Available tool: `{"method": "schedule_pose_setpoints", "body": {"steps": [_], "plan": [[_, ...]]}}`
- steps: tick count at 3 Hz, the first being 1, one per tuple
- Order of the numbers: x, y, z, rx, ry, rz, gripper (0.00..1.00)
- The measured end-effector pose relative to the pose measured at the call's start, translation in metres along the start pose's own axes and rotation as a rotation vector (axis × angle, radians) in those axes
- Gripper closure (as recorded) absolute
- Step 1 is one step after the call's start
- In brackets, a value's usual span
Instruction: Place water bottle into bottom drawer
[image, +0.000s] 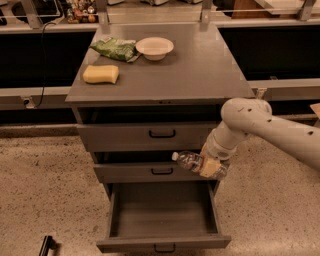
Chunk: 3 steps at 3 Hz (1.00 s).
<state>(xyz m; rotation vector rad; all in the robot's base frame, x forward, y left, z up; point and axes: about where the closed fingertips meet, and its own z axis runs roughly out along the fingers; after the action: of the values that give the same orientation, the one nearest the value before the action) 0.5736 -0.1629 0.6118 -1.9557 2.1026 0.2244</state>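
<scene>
- Holding the water bottle (191, 160) sideways, the gripper (210, 166) has its fingers closed on it.
- Bottom drawer (162, 243) lies open just below the fingers.
- Lower inside its walls before releasing.

The pincer (212, 167), at the right end of the middle drawer (150, 172), is clamped over the water bottle (189, 160) and hides its middle. Its arm (280, 132) runs off the right edge. Far below-left, a black object (47, 245) is cut by the bottom edge. Far above-left, small items (80, 10) are too small to identify.
</scene>
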Motion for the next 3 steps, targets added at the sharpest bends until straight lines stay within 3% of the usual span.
{"method": "schedule_pose_setpoints", "body": {"steps": [1, 2, 3], "plan": [[0.057, 0.01, 0.102, 0.003, -0.011, 0.091, 1.0], [0.061, 0.007, 0.14, 0.027, -0.052, 0.115, 1.0], [0.059, 0.01, 0.141, 0.014, -0.038, 0.102, 1.0]]}}
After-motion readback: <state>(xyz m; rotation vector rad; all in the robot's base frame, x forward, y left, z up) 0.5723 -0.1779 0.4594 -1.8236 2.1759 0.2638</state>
